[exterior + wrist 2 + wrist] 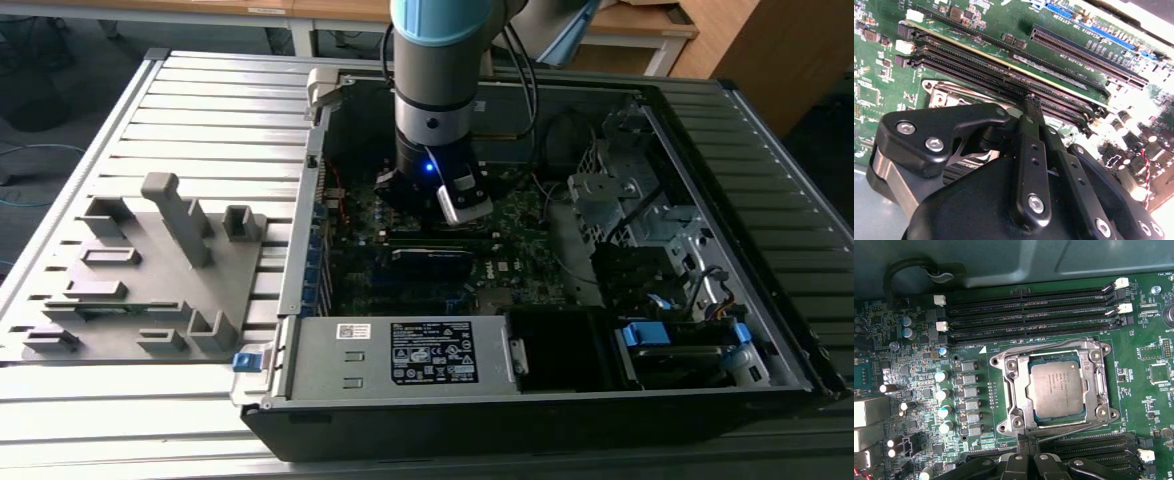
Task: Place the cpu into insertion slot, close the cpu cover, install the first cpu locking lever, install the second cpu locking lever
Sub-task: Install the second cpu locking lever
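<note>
The cpu (1058,390), a dull silver square, lies flat in the insertion slot (1102,385) on the green motherboard. The cpu cover (1020,395), a silvery frame, lies down around the chip, which shows through its window. Thin wire locking levers run along two sides of the frame, one by the memory slots (1054,344) and one on the gripper's side (1074,424); whether they are latched I cannot tell. My gripper (1027,439) is shut, its black fingertips together just off the socket's edge by the nearer lever. In the second wrist view the gripper (1030,100) points at the socket corner (939,92). The exterior view has the gripper (411,208) low inside the computer case.
Long black memory slots (1029,315) run beside the socket. Capacitors (944,395) stand on its other side. The case walls, a power supply (400,350) and a drive cage (641,220) hem in the board. A grey fixture plate (134,270) lies at the exterior view's left.
</note>
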`<state>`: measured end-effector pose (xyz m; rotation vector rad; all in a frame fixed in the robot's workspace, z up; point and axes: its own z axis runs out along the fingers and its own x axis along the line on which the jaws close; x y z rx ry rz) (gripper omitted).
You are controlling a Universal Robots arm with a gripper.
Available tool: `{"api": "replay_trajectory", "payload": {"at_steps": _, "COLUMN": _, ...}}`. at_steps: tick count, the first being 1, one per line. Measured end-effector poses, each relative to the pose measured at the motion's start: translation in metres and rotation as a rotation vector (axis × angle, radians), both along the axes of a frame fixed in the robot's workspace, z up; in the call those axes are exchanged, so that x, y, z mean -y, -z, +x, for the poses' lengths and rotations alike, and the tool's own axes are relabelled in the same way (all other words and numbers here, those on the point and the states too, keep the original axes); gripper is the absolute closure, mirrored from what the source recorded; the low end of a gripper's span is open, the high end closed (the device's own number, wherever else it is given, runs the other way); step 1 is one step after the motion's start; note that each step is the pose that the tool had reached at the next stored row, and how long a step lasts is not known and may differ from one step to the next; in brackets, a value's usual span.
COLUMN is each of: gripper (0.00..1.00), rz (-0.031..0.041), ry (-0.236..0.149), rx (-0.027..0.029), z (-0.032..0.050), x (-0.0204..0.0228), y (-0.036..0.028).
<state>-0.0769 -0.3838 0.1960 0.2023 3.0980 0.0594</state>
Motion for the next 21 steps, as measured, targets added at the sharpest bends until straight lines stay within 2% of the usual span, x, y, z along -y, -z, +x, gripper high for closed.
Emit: {"api": "replay_trajectory", "payload": {"at_steps": 21, "gripper": 0.89, "rz": -0.0001, "ry": 0.000, "rx": 0.0000, "z": 0.0000, "x": 0.0000, "y": 0.0004}}
